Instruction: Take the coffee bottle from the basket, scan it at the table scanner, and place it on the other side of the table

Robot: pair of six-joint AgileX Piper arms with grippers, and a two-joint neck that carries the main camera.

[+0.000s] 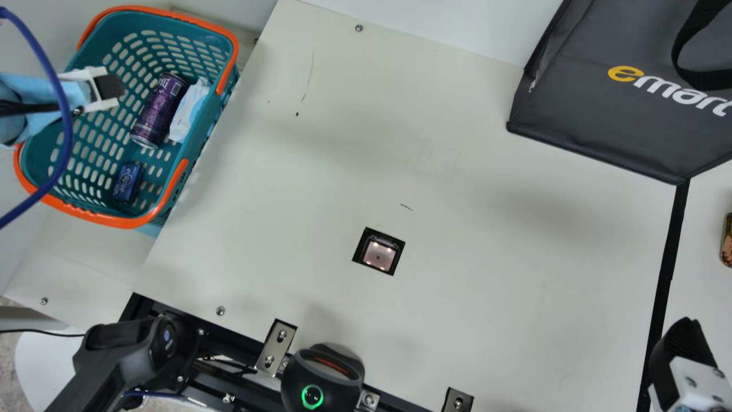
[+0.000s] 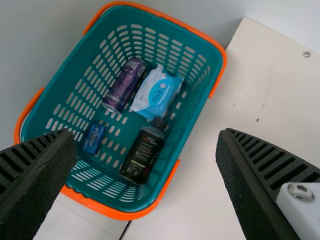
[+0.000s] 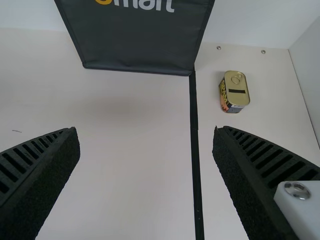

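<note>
My left gripper [image 1: 108,87] is over the left part of the basket [image 1: 197,150] in the main view. My right gripper [image 1: 683,349] is at the lower right corner of that view. In the left wrist view the dark coffee bottle [image 2: 143,156] lies in the basket [image 2: 187,137], beside its orange-rimmed wall; my left gripper [image 2: 145,155] is open above, holding nothing. The right wrist view has my right gripper [image 3: 146,155] open over the table, with nothing between its fingers. The scanner [image 1: 378,253] is set into the table, its lights on.
The basket also holds a purple can [image 1: 160,110], a wipes pack [image 1: 189,110] and a blue box [image 1: 128,182]. A dark bag [image 1: 595,114] stands at the back right. Beyond the black strip [image 1: 666,274] is a gold tin [image 3: 235,91].
</note>
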